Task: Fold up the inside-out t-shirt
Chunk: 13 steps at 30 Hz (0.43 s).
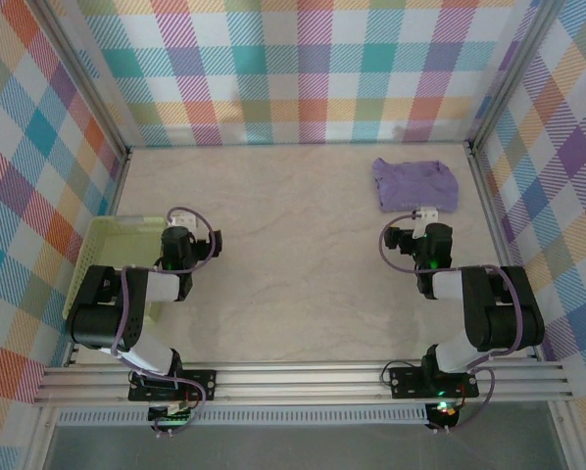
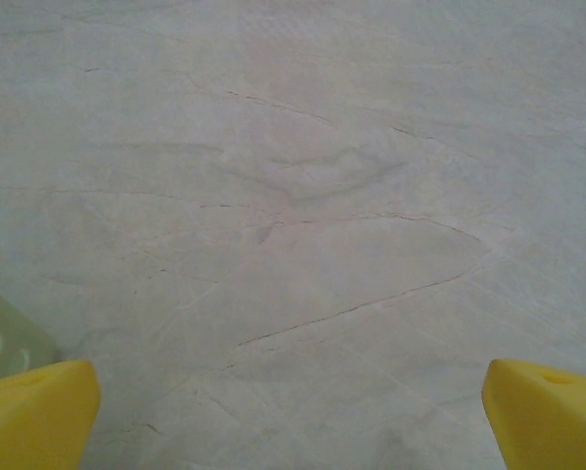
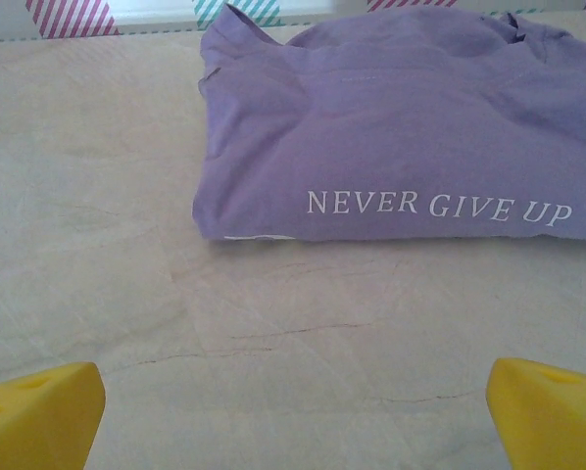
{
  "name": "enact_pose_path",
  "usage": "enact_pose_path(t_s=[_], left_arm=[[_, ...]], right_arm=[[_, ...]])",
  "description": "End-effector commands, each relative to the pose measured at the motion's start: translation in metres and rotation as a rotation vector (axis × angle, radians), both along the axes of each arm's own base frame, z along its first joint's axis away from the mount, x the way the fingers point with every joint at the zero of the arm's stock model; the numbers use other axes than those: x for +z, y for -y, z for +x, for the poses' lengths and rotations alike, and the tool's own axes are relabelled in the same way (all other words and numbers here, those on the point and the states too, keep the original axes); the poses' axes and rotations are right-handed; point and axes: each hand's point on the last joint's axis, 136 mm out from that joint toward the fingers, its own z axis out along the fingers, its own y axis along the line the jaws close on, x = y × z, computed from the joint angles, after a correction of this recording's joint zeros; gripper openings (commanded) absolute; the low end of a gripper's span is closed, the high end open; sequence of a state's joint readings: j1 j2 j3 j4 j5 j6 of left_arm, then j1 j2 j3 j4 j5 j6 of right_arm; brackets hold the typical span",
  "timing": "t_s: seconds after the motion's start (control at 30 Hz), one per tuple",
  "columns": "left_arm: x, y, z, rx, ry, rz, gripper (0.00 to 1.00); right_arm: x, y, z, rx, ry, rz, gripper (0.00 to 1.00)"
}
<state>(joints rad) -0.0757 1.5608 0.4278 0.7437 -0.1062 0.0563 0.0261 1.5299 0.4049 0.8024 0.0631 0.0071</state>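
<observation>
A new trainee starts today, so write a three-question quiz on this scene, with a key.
1. True or false: the t-shirt lies nearer the right arm than the left arm.
2. Which white words show on the t-shirt in the right wrist view? A) NEVER GIVE UP B) JUST DO IT C) none at all
3. Fill in: both arms' jaws stand ____, with nothing between them.
Key: 1 true; 2 A; 3 open.
</observation>
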Motion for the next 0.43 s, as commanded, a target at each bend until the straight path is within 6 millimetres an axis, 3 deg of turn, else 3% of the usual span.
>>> enact_pose_path(t_s=[0.0, 0.4], left_arm=[[0.0095, 0.0034, 0.0049, -0.014, 0.044, -0.032, 1.00], [0.0096, 0.0029, 0.0051, -0.012, 0.045, -0.033, 1.00]], right_arm=[[0.0082, 0.0029, 0.0032, -0.015, 0.042, 0.015, 1.00], [0.0070, 0.0021, 0.0033, -0.011, 0.035, 0.017, 1.00]])
